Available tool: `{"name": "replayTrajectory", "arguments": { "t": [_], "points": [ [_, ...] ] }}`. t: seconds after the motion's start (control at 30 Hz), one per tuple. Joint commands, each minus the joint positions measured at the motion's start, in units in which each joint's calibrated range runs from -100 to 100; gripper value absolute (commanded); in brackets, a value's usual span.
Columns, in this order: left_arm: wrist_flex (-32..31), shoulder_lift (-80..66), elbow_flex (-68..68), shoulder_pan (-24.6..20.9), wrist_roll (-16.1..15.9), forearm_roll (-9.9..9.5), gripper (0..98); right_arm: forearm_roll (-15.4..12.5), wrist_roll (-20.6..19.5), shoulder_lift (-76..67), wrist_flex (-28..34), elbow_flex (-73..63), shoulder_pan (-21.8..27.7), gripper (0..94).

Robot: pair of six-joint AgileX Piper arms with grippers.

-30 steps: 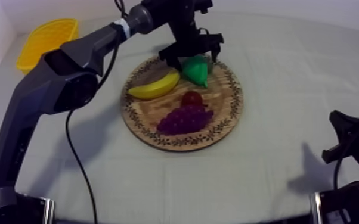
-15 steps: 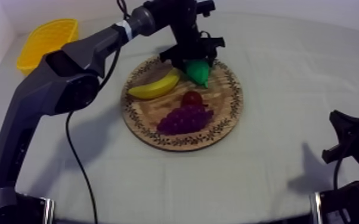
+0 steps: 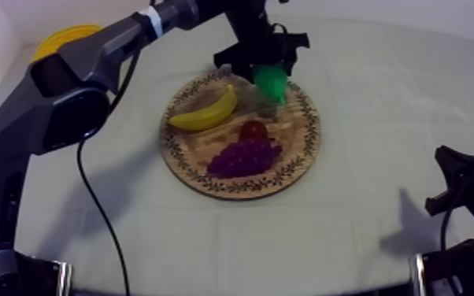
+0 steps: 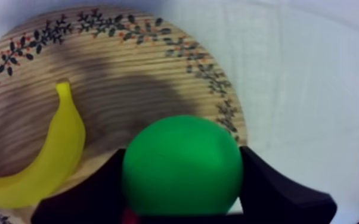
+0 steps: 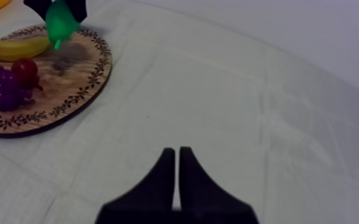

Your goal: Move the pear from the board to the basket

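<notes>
My left gripper [image 3: 262,64] is shut on the green pear [image 3: 272,81] and holds it in the air above the far side of the round wooden board [image 3: 297,153]. The wrist view shows the pear [image 4: 182,164] between my two black fingers [image 4: 277,187], above the board [image 4: 128,77] and the banana [image 4: 50,158]. From the right arm's camera the pear [image 5: 59,22] hangs over the board [image 5: 80,74]. The yellow basket [image 3: 59,35] sits at the far left, partly hidden by my left arm. My right gripper [image 5: 176,156] is shut on nothing, low at the right [image 3: 457,185].
On the board lie a banana [image 3: 205,112], a small red fruit [image 3: 254,130] and a bunch of purple grapes [image 3: 242,157]. Bare cloth stretches between the board and my right arm.
My left gripper closed on the pear and lifted it off the board, carrying it slightly to the right. The left arm has risen. The right arm has stayed still.
</notes>
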Motion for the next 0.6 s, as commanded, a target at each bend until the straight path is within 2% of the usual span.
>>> {"name": "replayTrajectory", "arguments": {
  "t": [0.0, 0.57],
  "points": [
    [-0.1, -3.7, 1.4, 0.2, 0.0, -0.09, 47.7, 0.0, 0.0, 0.0, 0.0, 0.0, 0.0, 0.4],
    [2.0, -26.4, 15.9, 1.3, 0.4, -2.07, 45.8, 0.0, 0.0, 0.0, 0.0, 0.0, 0.0, 0.4]
  ]
}}
